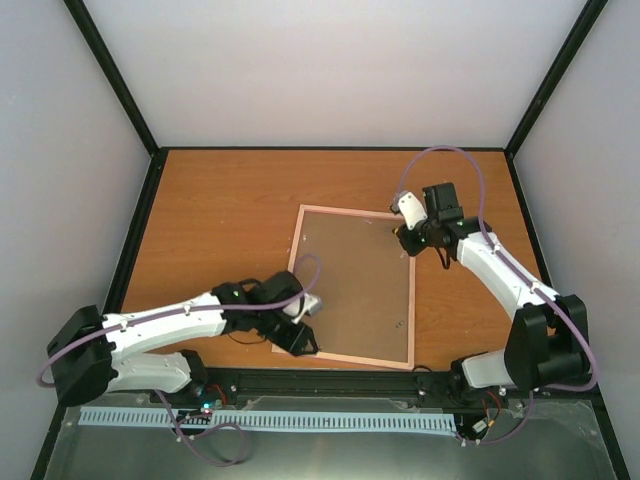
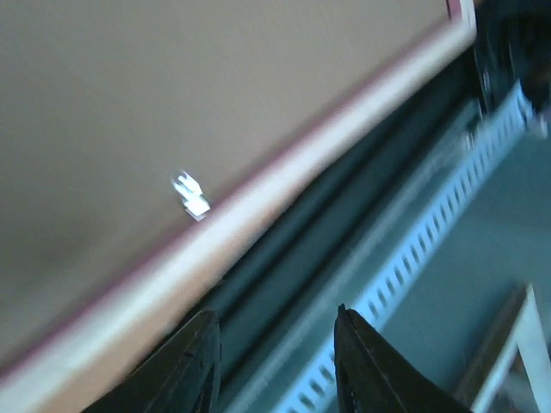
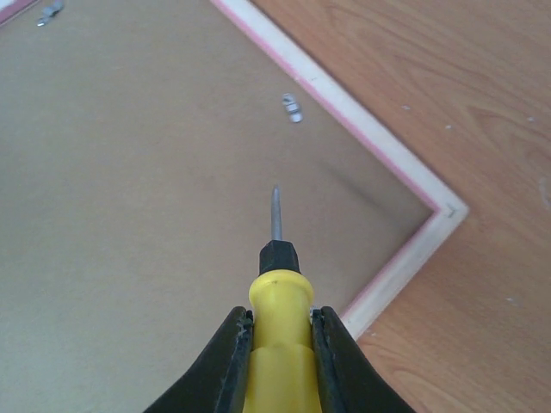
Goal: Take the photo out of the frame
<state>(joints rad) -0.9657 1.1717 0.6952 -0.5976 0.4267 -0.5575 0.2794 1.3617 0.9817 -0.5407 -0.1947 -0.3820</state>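
The pink frame [image 1: 411,310] lies face down on the table, its brown backing board [image 1: 355,290] facing up. The photo is hidden under the board. My left gripper [image 1: 300,340] is at the frame's near left corner. In the blurred left wrist view it [image 2: 275,344] is open and empty, just past the frame's pale edge [image 2: 258,206], where a metal tab [image 2: 191,196] shows. My right gripper [image 1: 408,238] is over the far right corner. It [image 3: 280,323] is shut on a yellow screwdriver [image 3: 277,292], whose tip hovers over the board [image 3: 129,172] near a tab [image 3: 294,108] and the frame's rim [image 3: 379,142].
The wooden table [image 1: 220,220] is bounded by pale enclosure walls with black posts. A black rail [image 1: 330,378] and a white slotted strip [image 1: 270,420] run along the near edge, just to the near side of the left gripper. The strip [image 2: 413,267] also shows in the left wrist view.
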